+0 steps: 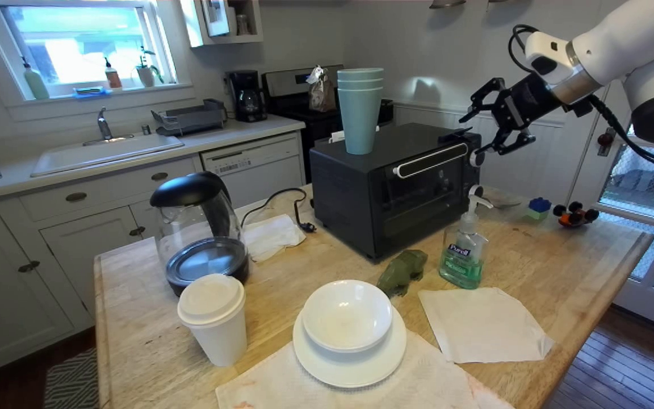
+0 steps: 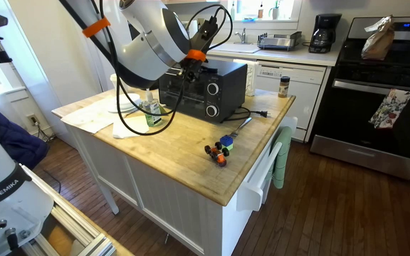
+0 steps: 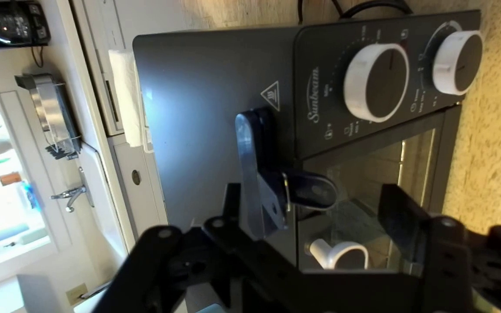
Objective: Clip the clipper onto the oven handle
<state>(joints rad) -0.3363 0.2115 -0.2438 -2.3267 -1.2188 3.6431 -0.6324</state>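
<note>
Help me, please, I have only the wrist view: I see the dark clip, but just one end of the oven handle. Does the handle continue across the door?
Observer: Yes. In an exterior view, the oven handle runs across nearly the whole width of the oven door.
Operator: Thank you. Is there also some small object outside my picture?
Observer: Yes. In both exterior views, an orange toy car is on the table, beside a blue and green block.

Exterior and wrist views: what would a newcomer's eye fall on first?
Probably the boxy black toaster oven on the wooden table, with a stack of pale teal cups on top. Then perhaps the dark clipper at the oven's top front edge, near the white dials, with the open jaws facing it.
</note>
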